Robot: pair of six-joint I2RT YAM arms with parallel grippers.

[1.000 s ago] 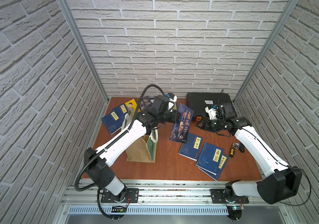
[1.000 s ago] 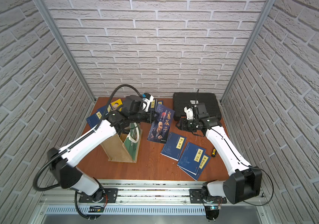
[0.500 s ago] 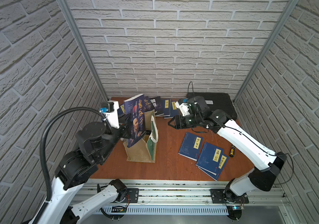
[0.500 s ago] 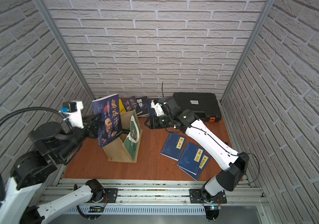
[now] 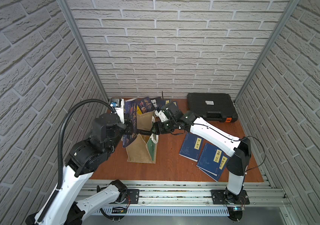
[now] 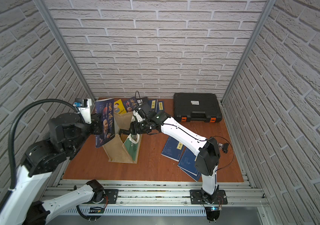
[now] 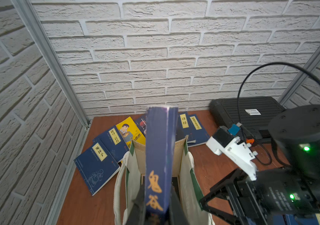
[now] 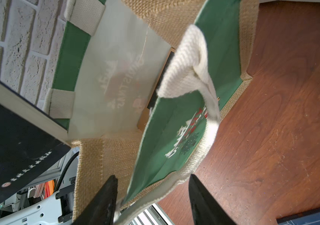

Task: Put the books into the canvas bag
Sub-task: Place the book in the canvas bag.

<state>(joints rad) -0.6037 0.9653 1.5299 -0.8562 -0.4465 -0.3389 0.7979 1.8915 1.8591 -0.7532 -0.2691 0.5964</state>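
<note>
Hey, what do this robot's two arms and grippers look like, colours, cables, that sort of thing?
Both arms are white shells with black joint housings. The left arm carries a thick black corrugated hose; the right arm has thin black cables. A white camera block sits at each wrist. The left gripper and right gripper have black fingers.

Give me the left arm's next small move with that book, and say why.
Probably move the navy book right, over the canvas bag's mouth, before lowering it. The left pincer is shut on it, upright, seemingly still at the left of the open mouth, while the right pincer straddles the bag's green side with open jaws.
</note>
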